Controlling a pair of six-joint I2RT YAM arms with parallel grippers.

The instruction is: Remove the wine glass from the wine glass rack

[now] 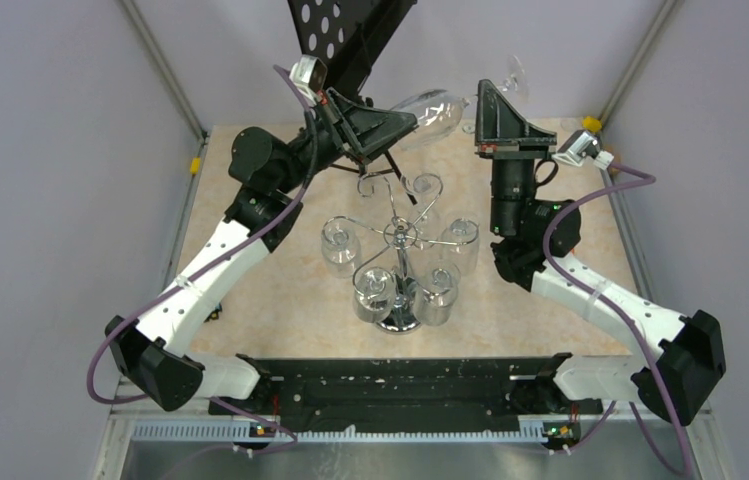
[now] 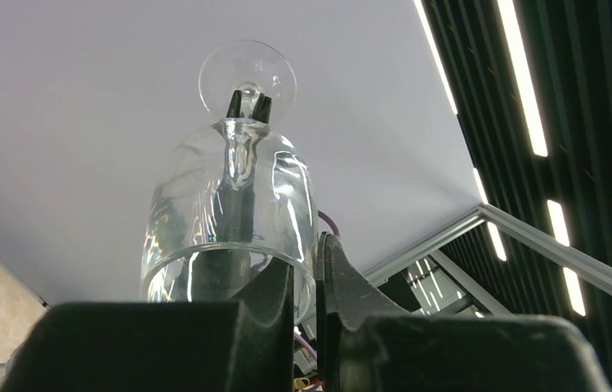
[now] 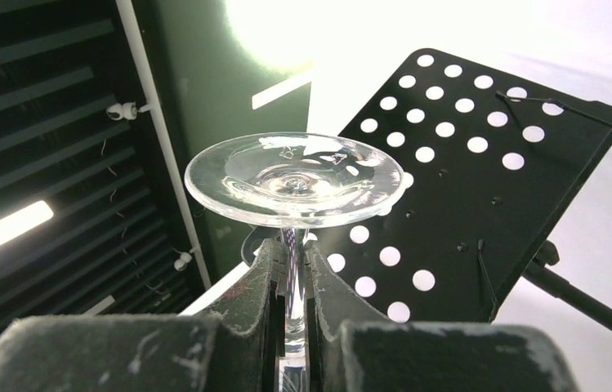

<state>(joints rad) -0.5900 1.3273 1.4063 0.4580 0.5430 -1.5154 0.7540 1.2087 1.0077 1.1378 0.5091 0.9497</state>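
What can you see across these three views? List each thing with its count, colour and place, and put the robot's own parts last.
wine glass rack: one, shiny chrome, middle of the table
hanging glasses: five, clear, upside down on the rack's arms
held wine glass: one, clear, lifted behind the rack, lying roughly sideways between the two grippers
music stand: one, black with round holes, on the back of the table
table: one, beige marbled top, under the rack
yellow tabs: two, yellow, at the table's far corners
arms: two, white and black with purple cables, reaching up from the near edge
left gripper: one, black, pinching the bowl's rim
right gripper: one, black, clamped on the stem below the foot
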